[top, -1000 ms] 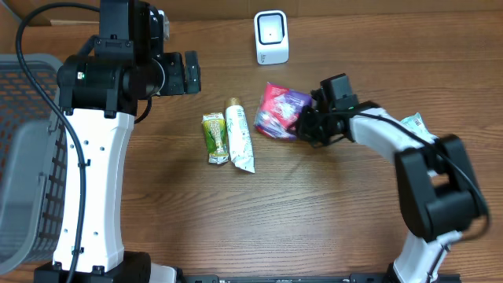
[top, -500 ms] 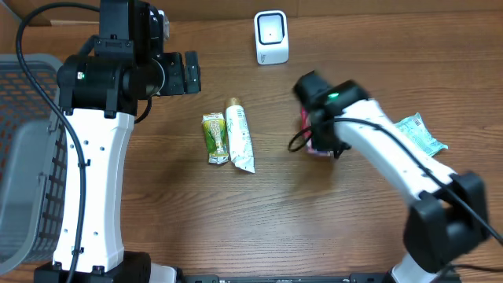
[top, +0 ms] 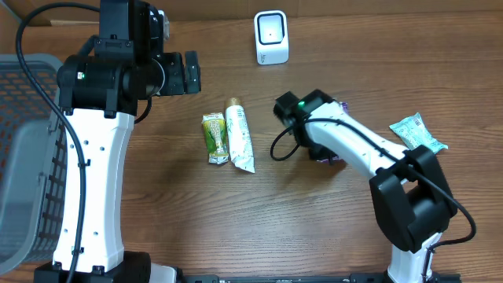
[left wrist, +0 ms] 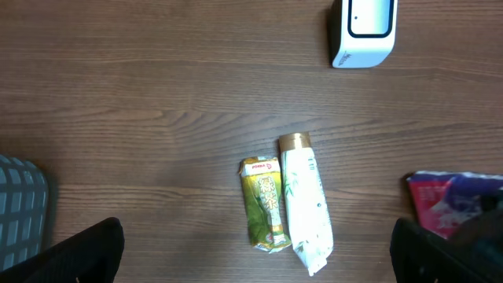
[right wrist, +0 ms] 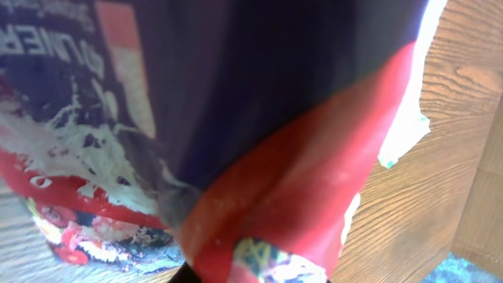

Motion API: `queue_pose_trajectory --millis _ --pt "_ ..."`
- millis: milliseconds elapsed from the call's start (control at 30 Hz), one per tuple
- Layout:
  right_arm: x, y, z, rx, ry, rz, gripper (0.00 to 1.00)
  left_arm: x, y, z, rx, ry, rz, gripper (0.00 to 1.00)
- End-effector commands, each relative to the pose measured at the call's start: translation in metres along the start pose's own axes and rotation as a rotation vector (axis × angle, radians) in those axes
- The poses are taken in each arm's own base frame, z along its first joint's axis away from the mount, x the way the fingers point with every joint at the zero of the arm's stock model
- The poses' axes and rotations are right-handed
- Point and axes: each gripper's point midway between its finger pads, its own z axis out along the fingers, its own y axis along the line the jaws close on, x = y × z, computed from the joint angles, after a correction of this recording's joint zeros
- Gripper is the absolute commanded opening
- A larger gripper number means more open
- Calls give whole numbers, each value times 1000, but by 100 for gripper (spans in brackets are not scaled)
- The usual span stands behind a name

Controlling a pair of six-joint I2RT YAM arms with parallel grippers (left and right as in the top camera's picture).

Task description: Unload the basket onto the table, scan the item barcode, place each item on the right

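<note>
The item, a red and purple snack packet, fills the right wrist view, and my right gripper is shut on it. From overhead the right arm covers most of the packet; only a purple edge shows. The left wrist view catches the packet at its right edge. The white barcode scanner stands at the back of the table, also seen in the left wrist view. My left gripper hangs open high above the table, holding nothing.
A green packet and a white tube lie side by side mid-table. A teal packet lies at the right. A grey mesh basket stands at the left edge.
The right arm has swung round and turned its wrist over the red packet, which now sits lower and mostly hidden beneath it. The left arm has not moved.
</note>
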Motion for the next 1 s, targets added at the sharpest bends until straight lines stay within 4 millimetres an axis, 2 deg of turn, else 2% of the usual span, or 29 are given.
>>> queue_pose_trajectory --millis 0,67,100,167,333,433,533,567,667,767,867,967 --pt "5 32 -22 -53 -47 -65 24 -2 0 -2 -3 -9 10 100" --pt "11 45 -30 -70 -63 -101 33 -3 0 -2 -3 -9 10 100" --pt "14 51 -33 -83 -67 -115 43 -3 0 -2 -3 -9 10 99" --pt "22 68 -42 -123 -73 -147 53 -3 0 -2 -3 -9 10 99" --pt "38 101 -59 -208 -89 -211 63 -3 0 -2 -3 -9 10 100" --pt "44 120 -71 -300 -76 -247 64 -3 0 -2 -3 -9 10 100" --pt "39 132 -89 -398 -82 -232 64 -2 0 -2 -3 -9 10 100" --pt "30 135 -103 -460 -107 -205 64 -2 0 -2 -4 -9 10 99" --pt "10 126 -130 -571 -155 -138 66 -2 0 -2 -3 -9 10 100" --pt "-15 98 -148 -665 -196 -33 72 -2 0 -2 -3 -9 10 100" --pt "-36 71 -144 -727 -187 70 73 -2 0 -2 -3 -9 10 100" --pt "-49 55 -130 -818 -112 151 70 -3 0 -2 -3 -9 10 99"
